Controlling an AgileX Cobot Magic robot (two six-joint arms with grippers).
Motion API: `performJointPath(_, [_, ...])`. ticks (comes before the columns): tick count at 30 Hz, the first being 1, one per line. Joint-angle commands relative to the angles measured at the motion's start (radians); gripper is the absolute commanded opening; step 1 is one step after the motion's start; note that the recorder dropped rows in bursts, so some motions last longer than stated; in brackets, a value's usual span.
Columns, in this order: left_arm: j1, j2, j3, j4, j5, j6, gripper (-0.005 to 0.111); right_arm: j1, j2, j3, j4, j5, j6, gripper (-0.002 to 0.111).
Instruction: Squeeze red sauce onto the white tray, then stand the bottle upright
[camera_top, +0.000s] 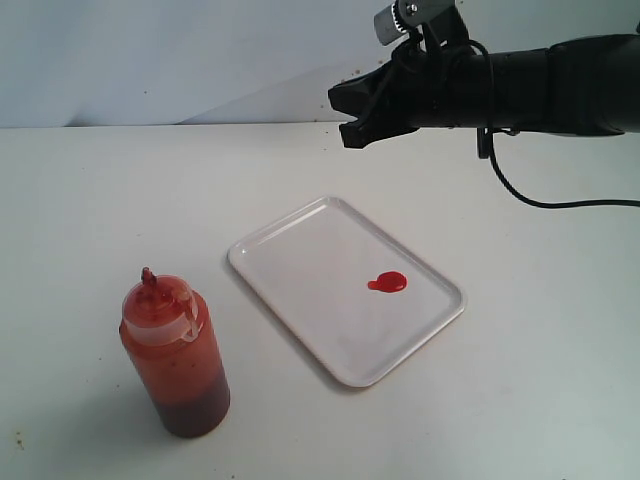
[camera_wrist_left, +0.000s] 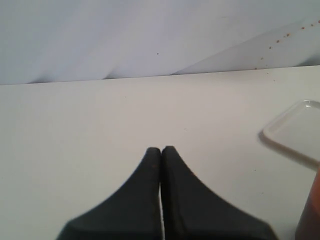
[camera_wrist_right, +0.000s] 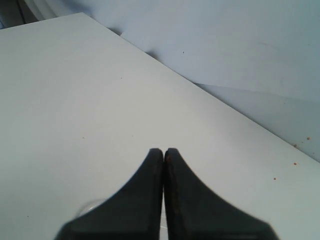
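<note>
Red sauce (camera_top: 388, 282): one small glossy blob is sitting on the tray, right of its middle and apart from the rim.
White tray (camera_top: 300, 250): is lying flat at mid-table, corner-on, with nothing else on it.
Bottle (camera_top: 175, 355): is standing upright on the table (camera_top: 520, 400), near-left of the tray and apart from it. The nozzle (camera_top: 148, 274) is pointing up and the domed top is showing smears. Nothing is gripping it.
Right gripper (camera_top: 350, 125): is hanging high over the far table edge, beyond the tray, with its jaws pressed together and pinching nothing.
Left gripper (camera_wrist_left: 161, 149): is showing only in its wrist view, with its jaws pressed together and empty.
Status (judgement): both steps are looking complete.
Risk: the bottle is tall for its base, so a low arm sweep could be tipping it. I cannot tell whether the nozzle is capped, so a fall may be spilling sauce.
Risk: the cable (camera_top: 540, 200) is hanging in a loop under the right arm, so a descent could be dragging it across the tray.
</note>
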Motion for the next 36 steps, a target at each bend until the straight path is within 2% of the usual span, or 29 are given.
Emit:
performJointPath(1, [-0.010,-0.002,0.005,-0.008,0.001,-0.006,0.000,-0.007,-0.012,0.002,0.004,0.000,0.001,0.000])
performJointPath(10, [0.012,-0.002,0.005,-0.008,-0.001,-0.016,0.000,-0.007,-0.012,0.002,0.004,0.000,0.001,0.000])
performJointPath(36, [0.012,-0.002,0.005,-0.008,-0.006,-0.014,0.000,-0.007,-0.012,0.002,0.004,0.000,0.001,0.000])
